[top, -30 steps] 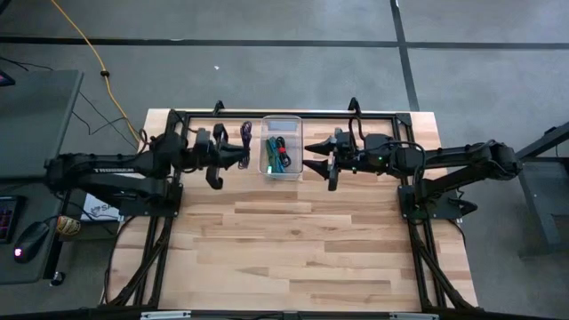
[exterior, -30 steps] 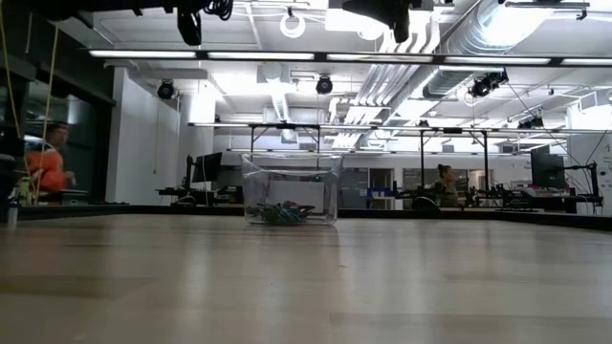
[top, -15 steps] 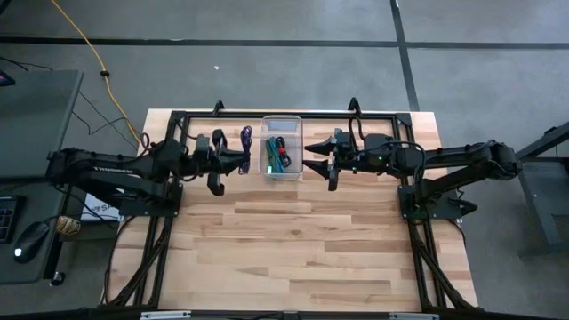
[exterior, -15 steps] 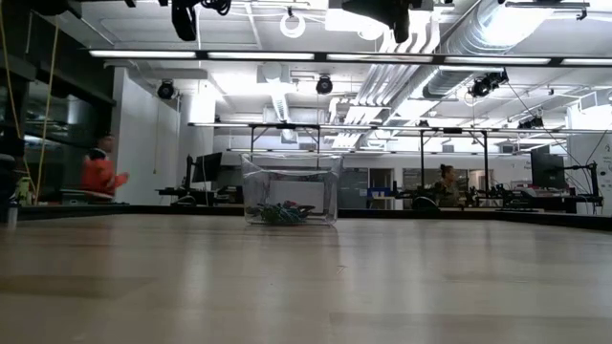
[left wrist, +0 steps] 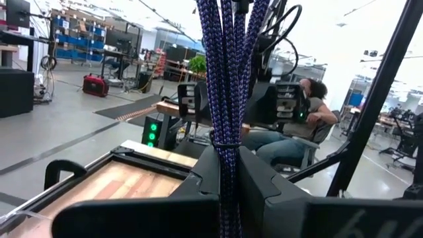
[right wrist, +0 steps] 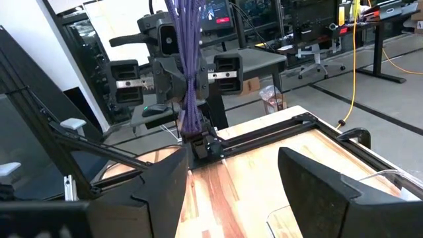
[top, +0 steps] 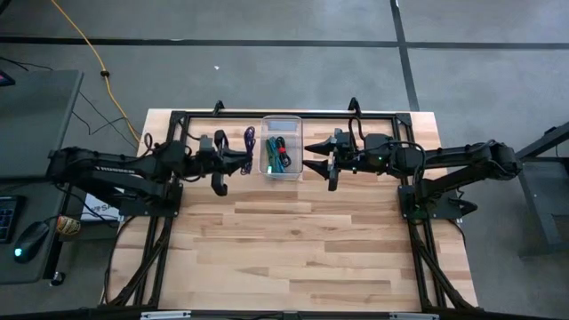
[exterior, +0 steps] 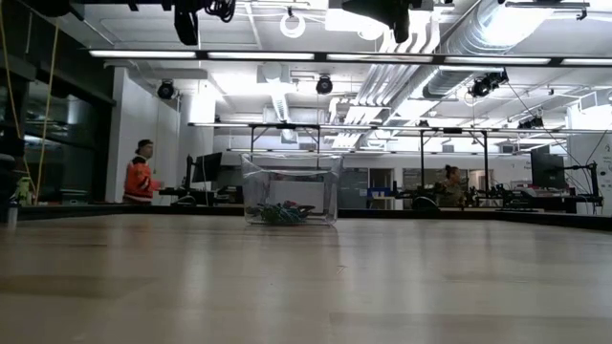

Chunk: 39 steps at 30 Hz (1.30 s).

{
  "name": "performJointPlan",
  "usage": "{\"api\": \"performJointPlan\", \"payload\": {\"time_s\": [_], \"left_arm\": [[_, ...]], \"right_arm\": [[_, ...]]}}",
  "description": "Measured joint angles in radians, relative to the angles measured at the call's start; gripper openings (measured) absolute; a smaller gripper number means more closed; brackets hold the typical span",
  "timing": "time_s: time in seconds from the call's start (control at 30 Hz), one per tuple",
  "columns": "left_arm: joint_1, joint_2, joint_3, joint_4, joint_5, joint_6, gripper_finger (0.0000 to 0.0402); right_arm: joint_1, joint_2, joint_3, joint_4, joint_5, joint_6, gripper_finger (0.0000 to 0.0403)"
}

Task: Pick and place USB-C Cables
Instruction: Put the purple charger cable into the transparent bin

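Note:
My left gripper (top: 242, 161) is shut on the purple USB-C cable bundle (top: 248, 138), high above the table, just left of the clear bin (top: 283, 121). The bundle also shows in the left wrist view (left wrist: 228, 79) and in the right wrist view (right wrist: 187, 73). The green (top: 270, 156), red-and-black (top: 280, 143) and teal (top: 285, 164) bundles lie on the bin's floor. My right gripper (top: 313, 160) is open and empty, just right of the bin, at about the same height; its fingers stand wide apart in the right wrist view (right wrist: 241, 192). My left gripper pinches the purple bundle near one end (left wrist: 228, 155) between its two fingers. The fingers come level from the table's left and lie across the strands. The rest of the bundle sticks straight up above the fingers, lifted clear of the table and the bin.
A black frame rail (top: 373, 113) runs round the table's far part and sides. The bin stands at the far middle (exterior: 292, 191). Bare wooden table (top: 293, 249) lies toward the near edge. A person in orange (exterior: 142, 180) walks in the room behind.
My left gripper has edged toward the bin with the purple bundle, still shut on it. My right arm has kept still. The person in orange has walked to the right in the background.

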Motion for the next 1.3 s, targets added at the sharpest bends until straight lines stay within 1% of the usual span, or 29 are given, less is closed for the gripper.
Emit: {"api": "performJointPlan", "payload": {"time_s": [0.17, 0.3, 0.37, 0.53, 0.6, 0.7, 0.87, 1.1, 1.17, 1.3], "left_arm": [[0.000, 0.055, 0.006, 0.005, 0.000, 0.000, 0.0000], [0.015, 0.149, 0.096, -0.027, 0.002, 0.019, 0.0000], [0.038, 0.209, 0.181, -0.109, 0.003, 0.041, 0.0000], [0.147, 0.389, 0.416, -0.427, 0.000, 0.049, 0.0000], [0.192, 0.459, 0.482, -0.489, 0.000, 0.022, 0.0000], [0.246, 0.552, 0.540, -0.505, 0.000, -0.059, 0.0000], [0.289, 0.675, 0.566, -0.509, 0.000, -0.208, 0.0000], [0.270, 0.795, 0.566, -0.594, 0.013, -0.231, 0.0000], [0.261, 0.816, 0.566, -0.611, -0.012, -0.258, 0.0000], [0.256, 0.838, 0.566, -0.645, -0.092, -0.346, 0.0000]], "right_arm": [[0.000, 0.000, 0.000, 0.000, 0.000, 0.000, 0.0226], [0.000, 0.000, 0.000, 0.000, 0.000, 0.000, 0.0226], [0.000, 0.000, 0.000, 0.000, 0.000, 0.000, 0.0226], [0.000, 0.000, 0.000, 0.000, 0.000, 0.000, 0.0226], [0.000, 0.000, 0.000, 0.000, 0.000, 0.000, 0.0226], [0.000, 0.000, 0.000, 0.000, 0.000, 0.000, 0.0226], [0.001, 0.000, 0.000, 0.000, 0.000, 0.044, 0.0226], [0.001, 0.000, 0.000, 0.000, 0.000, 0.071, 0.0226], [0.001, 0.000, -0.001, 0.000, 0.000, 0.071, 0.0226], [0.001, 0.000, -0.001, -0.001, 0.000, 0.071, 0.0226]]}}
